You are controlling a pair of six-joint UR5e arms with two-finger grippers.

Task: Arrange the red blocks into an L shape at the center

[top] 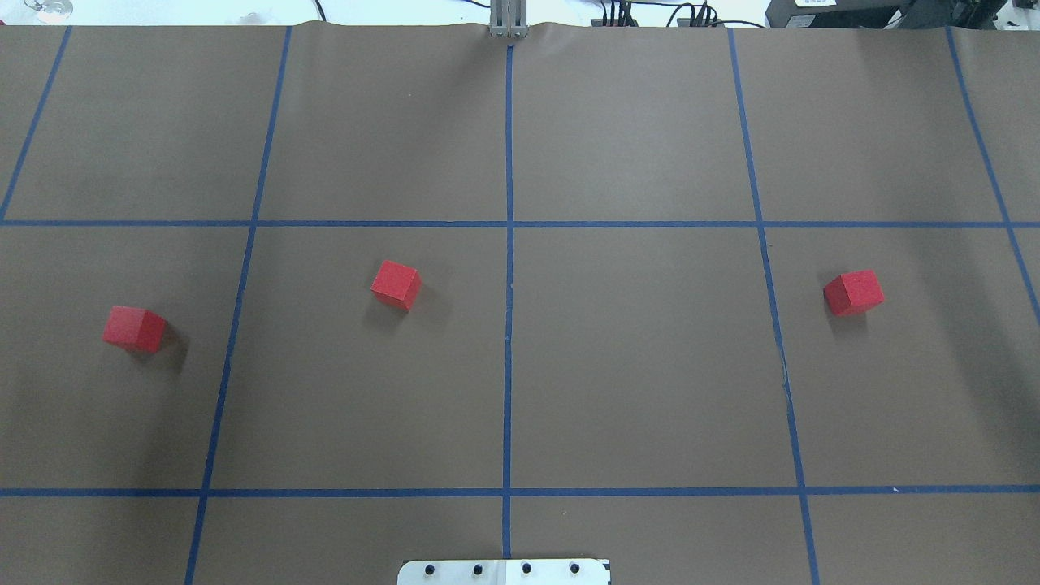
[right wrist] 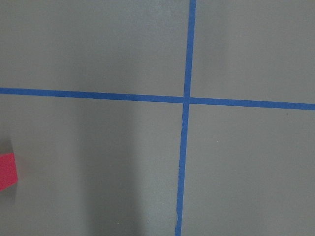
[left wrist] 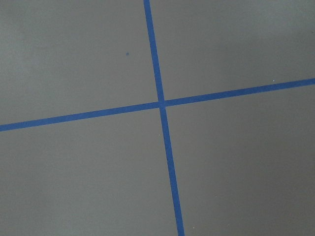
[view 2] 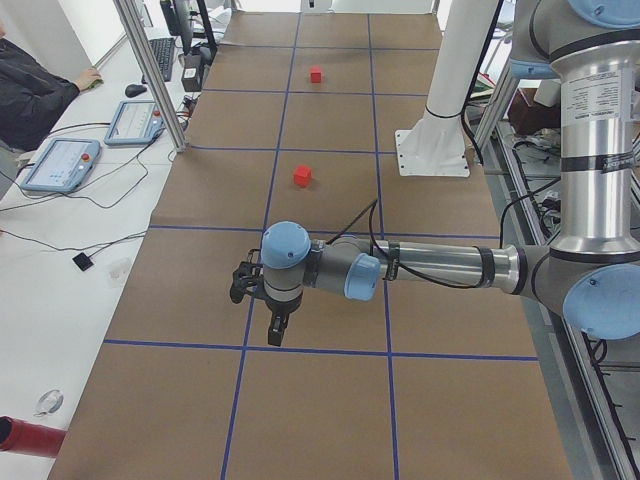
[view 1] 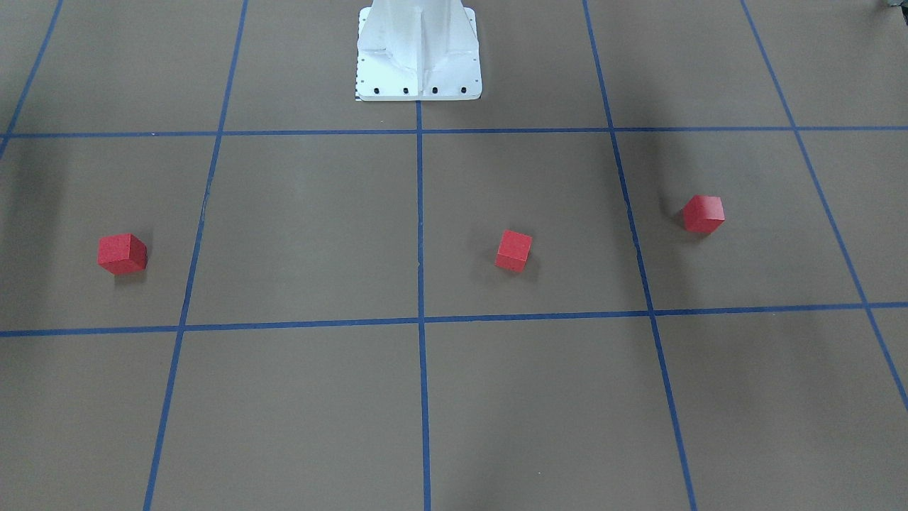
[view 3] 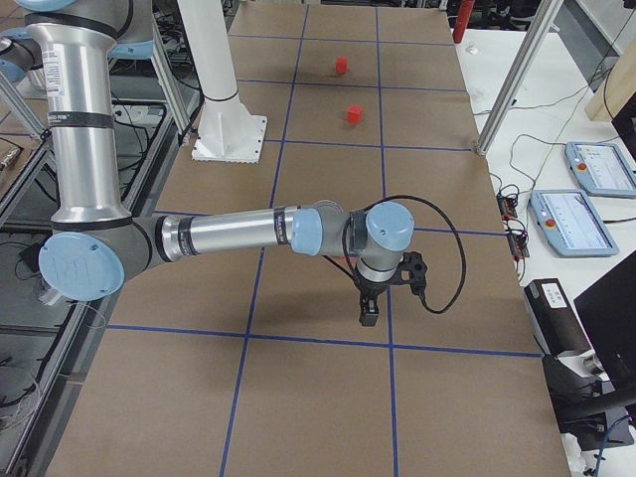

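Note:
Three red blocks lie apart on the brown surface. In the overhead view one is at the left [top: 134, 328], one left of the middle line [top: 396, 284], one at the right [top: 853, 292]. They also show in the front view [view 1: 703, 213], [view 1: 513, 250], [view 1: 122, 253]. The tape crossing on the middle line [top: 509, 223] has no block on it. My left gripper [view 2: 275, 322] hangs over the table's left part. My right gripper [view 3: 368, 308] hangs over the right part. Both show only in side views, so I cannot tell if they are open. A block's edge [right wrist: 7, 170] shows in the right wrist view.
The white robot base plate [top: 504, 571] sits at the near edge on the middle line. An operator [view 2: 35, 90] sits beside tablets [view 2: 60, 162] off the far side. One metal frame post stands at that edge.

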